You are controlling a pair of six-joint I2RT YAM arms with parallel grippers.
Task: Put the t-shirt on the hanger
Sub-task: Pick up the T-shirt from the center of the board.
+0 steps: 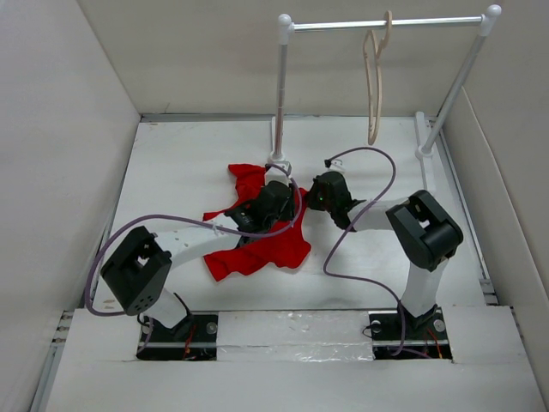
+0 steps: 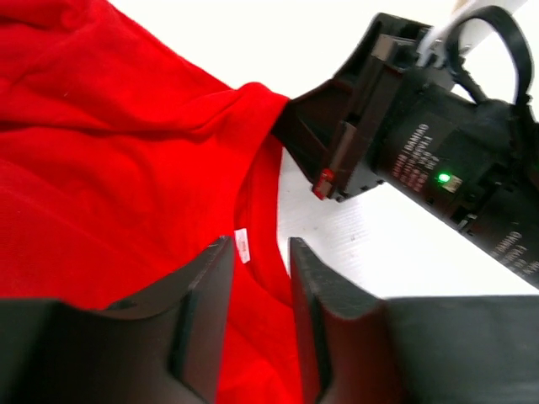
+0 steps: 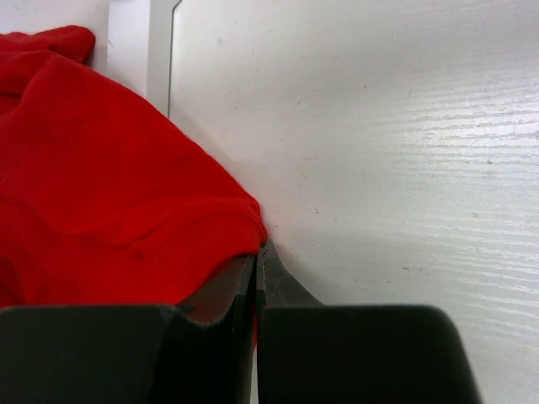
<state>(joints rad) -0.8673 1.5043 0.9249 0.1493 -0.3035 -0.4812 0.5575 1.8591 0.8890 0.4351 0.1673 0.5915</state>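
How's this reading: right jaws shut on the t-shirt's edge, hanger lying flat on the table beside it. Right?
Not quite. The hanger is not on the table; the top external view shows it hanging by its hook from the rack's silver rod. The right jaws are shut on the t-shirt's edge, as you said.

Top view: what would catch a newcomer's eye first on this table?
The bright red t-shirt, crumpled mid-table, stands out against all the white. Both arms meet at it: the right gripper pinches its edge, and the left gripper is open over the collar. Behind them, a tan hanger hangs from a silver rod.
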